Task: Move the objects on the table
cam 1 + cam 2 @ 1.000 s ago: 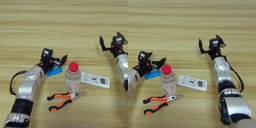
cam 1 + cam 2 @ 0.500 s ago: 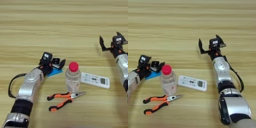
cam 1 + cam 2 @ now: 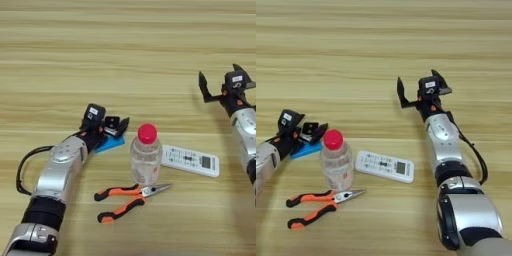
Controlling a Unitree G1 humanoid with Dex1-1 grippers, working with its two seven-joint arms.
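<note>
In the left eye view, the left gripper [image 3: 116, 127] rested on the blue block [image 3: 111, 144], just left of the bottle [image 3: 145, 161]; it had not yet gripped the block. Pliers [image 3: 129, 197] lay in front.

In the right eye view, the right gripper [image 3: 418, 90] hung spread wide, empty, beyond the remote [image 3: 384, 166].

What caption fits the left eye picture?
Left hand over the blue block, beside bottle, remote and pliers.
</note>
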